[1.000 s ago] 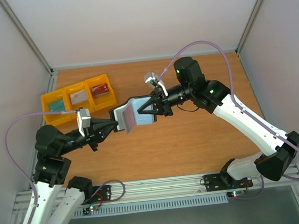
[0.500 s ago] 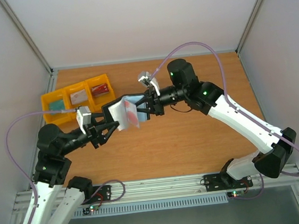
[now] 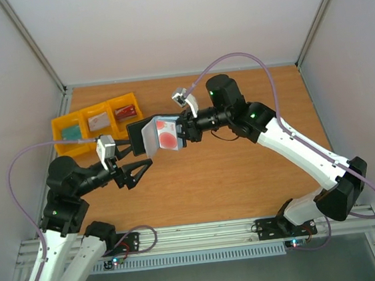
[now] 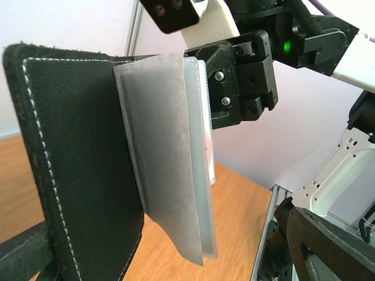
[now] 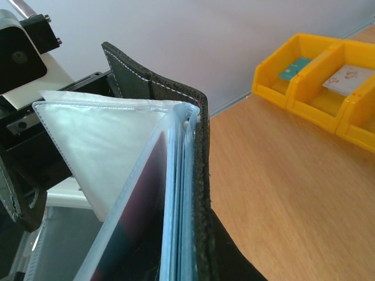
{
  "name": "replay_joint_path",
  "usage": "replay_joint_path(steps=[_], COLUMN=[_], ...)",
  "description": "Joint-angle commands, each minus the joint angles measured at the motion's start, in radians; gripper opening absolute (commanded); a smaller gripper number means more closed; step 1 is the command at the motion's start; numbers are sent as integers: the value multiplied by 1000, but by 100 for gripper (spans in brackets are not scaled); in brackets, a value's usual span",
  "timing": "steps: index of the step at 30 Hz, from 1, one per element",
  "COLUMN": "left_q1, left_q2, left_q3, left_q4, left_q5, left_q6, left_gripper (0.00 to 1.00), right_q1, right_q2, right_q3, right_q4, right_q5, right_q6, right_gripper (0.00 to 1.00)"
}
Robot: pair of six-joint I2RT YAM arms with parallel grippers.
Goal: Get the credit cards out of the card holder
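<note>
The card holder (image 3: 148, 138) is held open in the air above the table (image 3: 245, 175), clamped at its 3 o'clock edge by the closed right gripper (image 3: 184, 131). The left gripper (image 3: 139, 155) is spread wide with nothing grasped, the holder's black cover lying close at its 1 o'clock, though contact cannot be judged. A white card with a red circle (image 3: 167, 133) is seen through a clear sleeve. Other cards lie in the yellow bins, and any print is too small to be read.
</note>
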Motion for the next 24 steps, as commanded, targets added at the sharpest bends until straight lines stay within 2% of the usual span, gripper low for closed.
replay_joint_path(steps=[1,4,12,16,18,19,21,23,24], left_q1=[-4,-4,-4,-5,-5,-4,-4,-4,-3], left_q2=[2,22,50,48,46,43,33,19,14], left_q3=[25,30,35,31,30,31,31,27,25], left_q4=[0,-16,-94,-83,-81,-82,-76,-57,-50], left_q5=[-56,-139,-226,-200,-190,-187,-173,-138,-117], left_q6=[22,13,57,61,58,56,48,33,26], left_gripper=[93,88,89,88,78,68,40,4,1], right_q1=[10,21,59,69,69,69,66,53,43], right_q2=[3,5,36,46,42,38,29,20,13], right_q3=[40,47,91,103,95,93,93,90,86], right_q4=[17,5,-42,-49,-36,-36,-63,-83,-84], right_q5=[-18,-20,37,17,-58,-101,-162,-206,-238], right_q6=[20,9,2,-8,-25,-37,-93,-121,-124], right_gripper=[1,1,1,1,1,1,1,5,9])
